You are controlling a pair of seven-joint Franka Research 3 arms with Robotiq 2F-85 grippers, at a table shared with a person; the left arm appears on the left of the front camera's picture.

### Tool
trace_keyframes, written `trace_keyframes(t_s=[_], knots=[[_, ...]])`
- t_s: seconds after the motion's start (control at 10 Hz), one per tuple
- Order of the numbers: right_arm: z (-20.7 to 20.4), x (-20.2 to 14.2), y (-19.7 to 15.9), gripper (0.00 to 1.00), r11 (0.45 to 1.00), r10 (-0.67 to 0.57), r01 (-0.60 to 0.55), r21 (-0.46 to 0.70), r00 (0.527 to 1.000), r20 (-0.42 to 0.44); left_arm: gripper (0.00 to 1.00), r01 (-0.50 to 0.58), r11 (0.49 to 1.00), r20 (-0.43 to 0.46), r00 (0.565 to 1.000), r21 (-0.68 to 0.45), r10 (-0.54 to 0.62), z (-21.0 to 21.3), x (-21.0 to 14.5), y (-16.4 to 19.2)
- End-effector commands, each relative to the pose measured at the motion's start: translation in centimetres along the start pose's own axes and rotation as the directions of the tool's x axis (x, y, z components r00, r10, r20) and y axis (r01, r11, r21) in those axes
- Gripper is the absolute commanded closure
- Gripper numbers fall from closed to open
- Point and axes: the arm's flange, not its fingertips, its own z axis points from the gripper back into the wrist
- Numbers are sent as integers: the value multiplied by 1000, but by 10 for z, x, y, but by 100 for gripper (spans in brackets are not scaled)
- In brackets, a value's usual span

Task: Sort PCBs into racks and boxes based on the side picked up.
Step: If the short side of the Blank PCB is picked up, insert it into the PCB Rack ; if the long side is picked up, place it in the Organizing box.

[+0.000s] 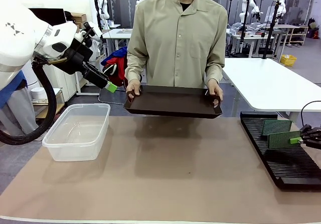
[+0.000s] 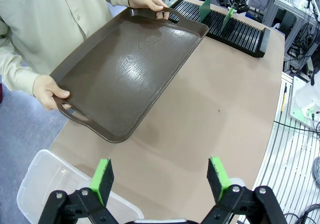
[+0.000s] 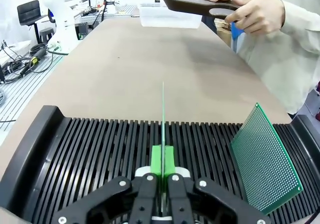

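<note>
So the right gripper [image 3: 162, 171] is pinching a PCB [image 3: 163, 129] upright over the rack [image 3: 100, 154], another PCB [image 3: 262, 166] is sitting slotted, the left gripper [image 2: 162, 179] is hanging spread above the tub [image 1: 77, 131].

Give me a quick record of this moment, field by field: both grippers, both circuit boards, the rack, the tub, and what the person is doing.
left gripper: open, empty, raised above the tub
right gripper: shut on the held PCB, edge-on over the rack's slots
second PCB: standing tilted in the rack, to one side of the held PCB
rack: long, black, slotted, on the table's right side
tub: clear plastic, on the table's left side; contents unclear
person: both hands holding a dark brown tray by its handles at the far edge
</note>
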Motion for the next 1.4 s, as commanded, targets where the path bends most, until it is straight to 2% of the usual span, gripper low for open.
trace_keyframes(t_s=[0.0,0.9,1.3], knots=[[-2,-6,-2,98,999,23,-23,35,1000,2,0,3,1000,-4,1000,-5,-3,-1,-2,0],[2,-4,-6,98,995,100,-101,22,994,37,0,3,1000,-4,1000,-5,-3,-1,-2,0],[-2,-9,-6,98,993,109,-109,40,994,7,0,3,1000,-4,1000,-5,-3,-1,-2,0]])
